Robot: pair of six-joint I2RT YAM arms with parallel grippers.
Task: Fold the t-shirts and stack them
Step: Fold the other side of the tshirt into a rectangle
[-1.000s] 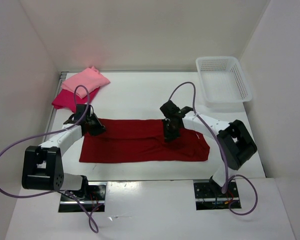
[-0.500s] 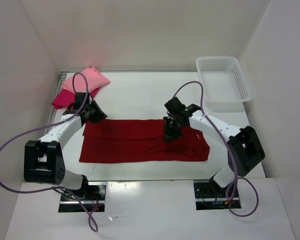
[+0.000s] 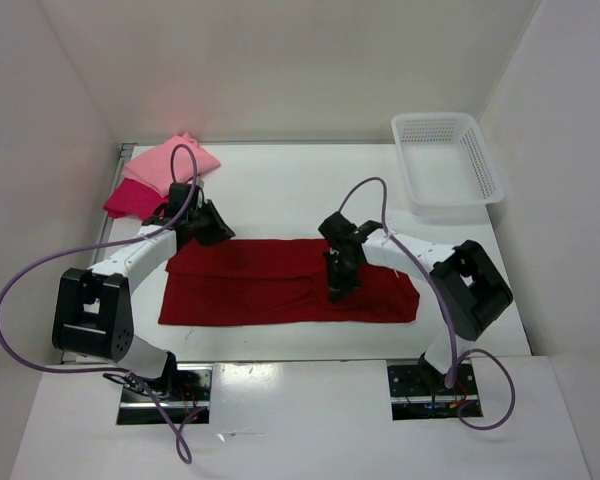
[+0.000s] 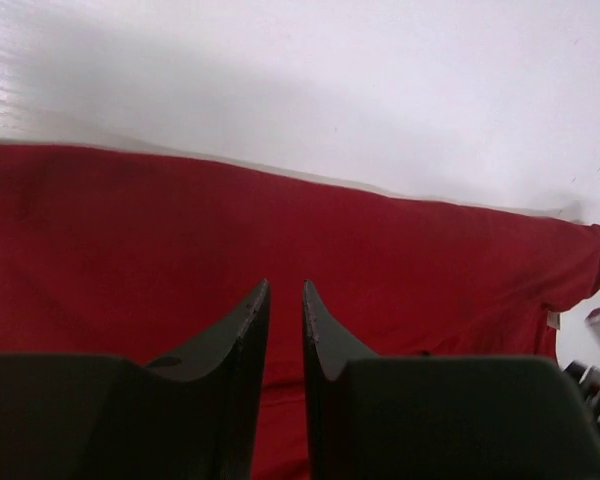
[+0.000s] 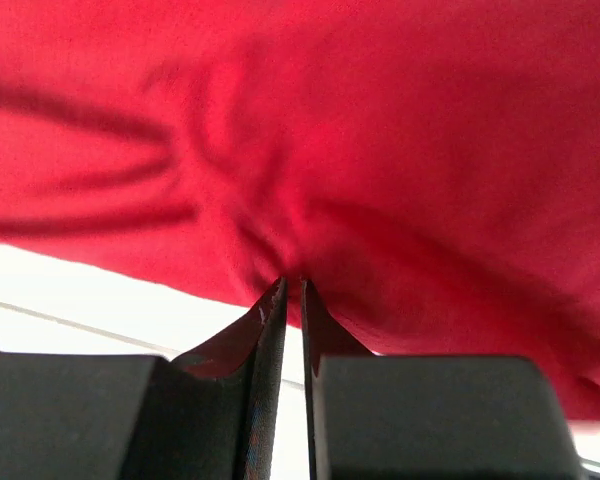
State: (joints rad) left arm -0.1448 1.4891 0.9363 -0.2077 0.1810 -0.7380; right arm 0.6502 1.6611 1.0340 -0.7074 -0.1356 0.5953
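Note:
The dark maroon t-shirt lies as a long strip across the table's middle. My right gripper is over its centre, shut just above the cloth, holding nothing. In the right wrist view the maroon cloth puckers below the gripper, with white table beyond the edge. My left gripper is at the shirt's far left corner. In the left wrist view the gripper has its jaws a narrow slot apart over flat maroon cloth. No cloth is pinched. The light pink t-shirt lies folded on the crimson-magenta one at the back left.
A white mesh basket stands at the back right corner. White walls close in the table on the left, back and right. Purple cables loop from both arms above the table.
My right gripper opened, slid toward the near edge and closed again above the maroon cloth. My left gripper moved back and right, to the shirt's far left corner.

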